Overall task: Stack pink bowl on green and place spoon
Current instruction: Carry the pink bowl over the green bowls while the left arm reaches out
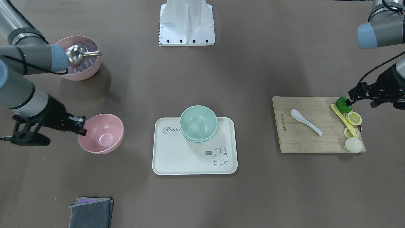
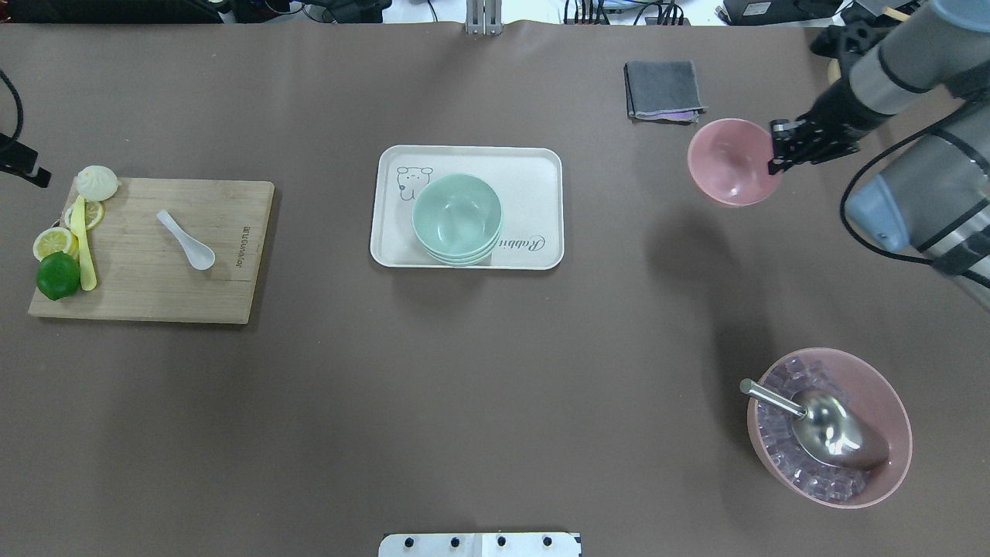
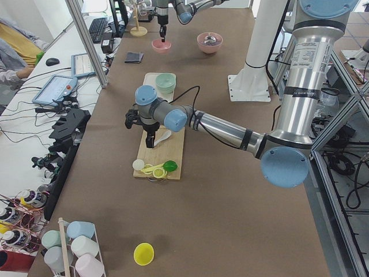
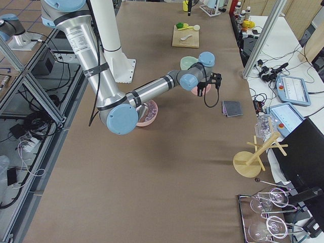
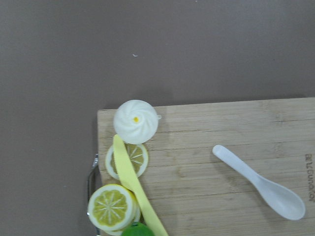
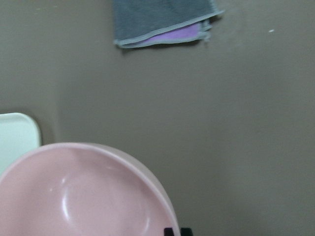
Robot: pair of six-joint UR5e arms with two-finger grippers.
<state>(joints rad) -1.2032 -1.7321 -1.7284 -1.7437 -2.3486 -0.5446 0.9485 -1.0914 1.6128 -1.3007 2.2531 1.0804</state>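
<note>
Our right gripper is clamping the pink bowl near a cloth, well apart from the green bowl on a tray. The spoon is lying on a board; left gripper: open and empty.

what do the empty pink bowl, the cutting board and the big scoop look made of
empty pink bowl: probably plastic, with a smooth satin finish; the colour is even and the highlight inside is soft and blurred.
cutting board: bamboo or wood, unpainted; it shows parallel grain strips and a printed mark near one edge.
scoop: metal, polished; its bowl and handle give mirror-like reflections.
</note>
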